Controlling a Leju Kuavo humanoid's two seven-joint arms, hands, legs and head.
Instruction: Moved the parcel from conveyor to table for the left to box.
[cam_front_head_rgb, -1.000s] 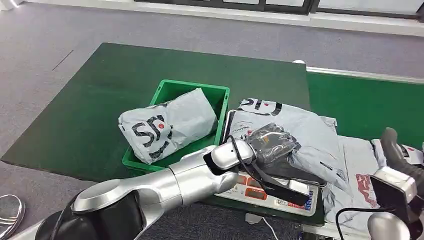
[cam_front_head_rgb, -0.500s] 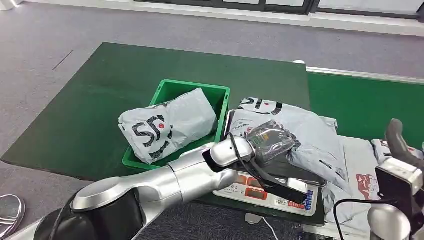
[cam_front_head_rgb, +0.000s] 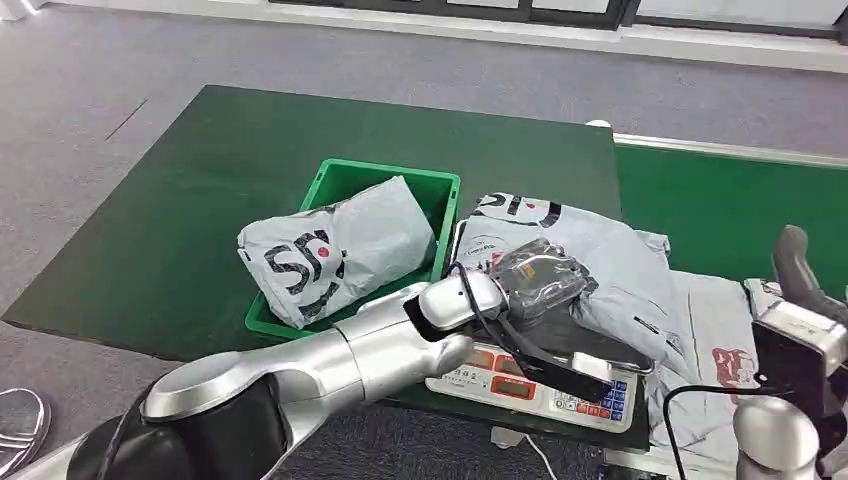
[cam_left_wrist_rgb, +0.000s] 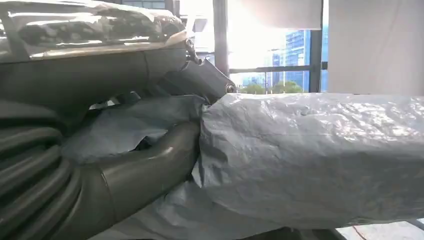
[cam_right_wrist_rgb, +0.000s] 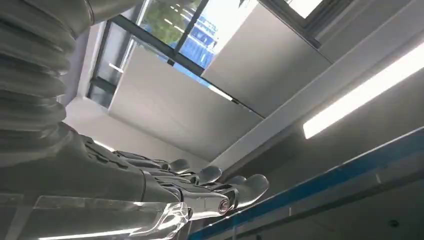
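Parcel (cam_front_head_rgb: 590, 265), grey, lying on the scale (cam_front_head_rgb: 535, 385) under the left hand (cam_front_head_rgb: 535, 275), whose fingers and thumb clamp a fold at its near edge. Its long axis runs away from that hand toward the right hand (cam_front_head_rgb: 800, 290), printed end pointing to the far side. Right hand raised, fingers extended and apart, holding nothing. Suggested handling: keep the pinch firm, lift clear of the scale, then swing toward the bin (cam_front_head_rgb: 340, 185) just beyond the hand's outer side.

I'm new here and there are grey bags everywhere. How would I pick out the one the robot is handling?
Find the green plastic crate on the dark green table. Just beside it lies a grey plastic mailer parcel on a weighing scale with red buttons. Unlike the bag in the crate, the left hand grips it.
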